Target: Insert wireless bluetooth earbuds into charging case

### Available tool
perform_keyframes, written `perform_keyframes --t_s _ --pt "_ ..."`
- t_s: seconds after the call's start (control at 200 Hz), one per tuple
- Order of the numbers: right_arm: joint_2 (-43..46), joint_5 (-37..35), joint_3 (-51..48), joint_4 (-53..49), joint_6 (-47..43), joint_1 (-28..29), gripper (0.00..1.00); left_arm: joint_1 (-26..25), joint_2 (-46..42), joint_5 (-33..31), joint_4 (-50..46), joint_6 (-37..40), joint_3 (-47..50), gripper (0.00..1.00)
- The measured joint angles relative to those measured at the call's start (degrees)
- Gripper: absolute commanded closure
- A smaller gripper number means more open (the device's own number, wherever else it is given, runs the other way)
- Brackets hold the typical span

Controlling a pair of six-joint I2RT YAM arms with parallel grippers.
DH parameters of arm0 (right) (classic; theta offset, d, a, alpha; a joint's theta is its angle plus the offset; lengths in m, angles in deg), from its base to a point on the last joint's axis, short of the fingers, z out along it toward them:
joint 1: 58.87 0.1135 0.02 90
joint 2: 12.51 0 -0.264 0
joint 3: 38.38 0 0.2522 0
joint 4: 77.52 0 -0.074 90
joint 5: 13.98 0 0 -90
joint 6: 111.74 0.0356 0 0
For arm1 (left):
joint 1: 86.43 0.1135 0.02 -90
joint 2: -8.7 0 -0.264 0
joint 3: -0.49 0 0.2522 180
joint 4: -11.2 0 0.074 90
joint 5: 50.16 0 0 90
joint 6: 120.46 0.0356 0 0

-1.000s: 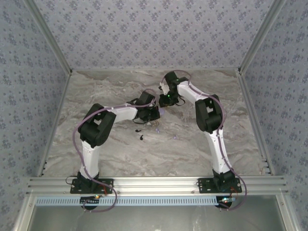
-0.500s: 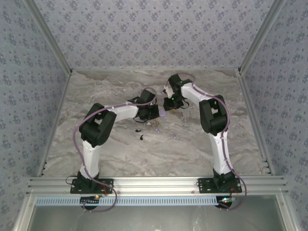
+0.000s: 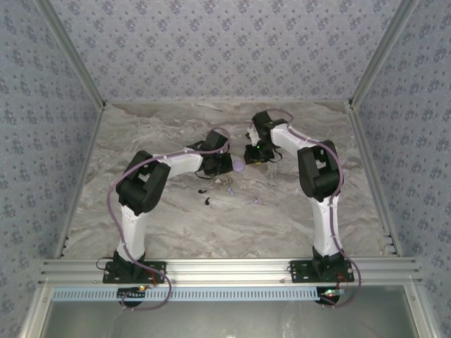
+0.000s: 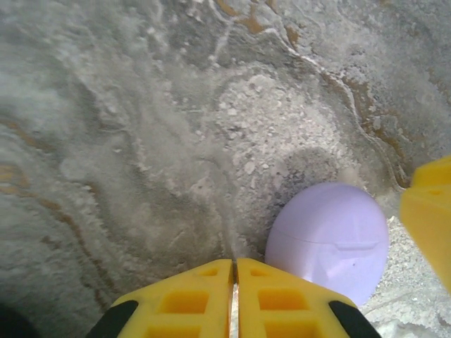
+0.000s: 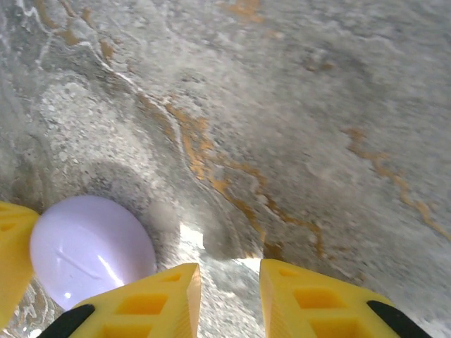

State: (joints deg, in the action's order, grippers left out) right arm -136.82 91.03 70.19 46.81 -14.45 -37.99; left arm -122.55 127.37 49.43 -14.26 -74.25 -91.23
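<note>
Two tiny black earbuds lie on the marble table in front of the left arm's wrist. The charging case is the lilac disc between my grippers. My left gripper is shut with nothing between its fingers, its tips just left of the lilac round disc that shows a seam and a small tab. My right gripper stands slightly open and empty over bare marble, just right of the disc and apart from it.
Small pale purple specks lie near the earbuds. Patterned walls and metal rails close in the marble table at the back and both sides. Bare marble stretches to the left, right and front.
My right gripper has drawn back to the right, away from the lilac disc, and its jaws have parted a little. The left arm and the disc have hardly moved.
</note>
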Motion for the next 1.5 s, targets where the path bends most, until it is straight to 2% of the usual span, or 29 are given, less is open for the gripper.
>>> perform_keyframes --t_s 0.215,0.37,0.525,0.81,1.499 --pt "5.4 4.0 -6.0 3.6 4.3 -1.5 0.66 2.5 -1.8 0.1 -2.3 3.7 0.0 0.80" --pt "8.2 8.7 -10.4 8.9 8.4 -1.6 0.62 5.0 -2.5 4.6 -1.3 5.6 0.0 0.70" --pt "8.7 11.9 -13.7 13.7 12.5 -1.6 0.64 6.6 -2.5 8.8 -0.1 5.8 0.0 0.65" --pt "8.7 15.4 -14.6 18.5 16.6 -1.6 0.67 6.3 -1.3 13.8 1.2 5.8 -1.2 0.63" --pt "6.1 17.4 -14.6 19.9 18.9 -1.6 0.75 5.0 4.2 16.4 1.0 5.8 -4.9 0.60"
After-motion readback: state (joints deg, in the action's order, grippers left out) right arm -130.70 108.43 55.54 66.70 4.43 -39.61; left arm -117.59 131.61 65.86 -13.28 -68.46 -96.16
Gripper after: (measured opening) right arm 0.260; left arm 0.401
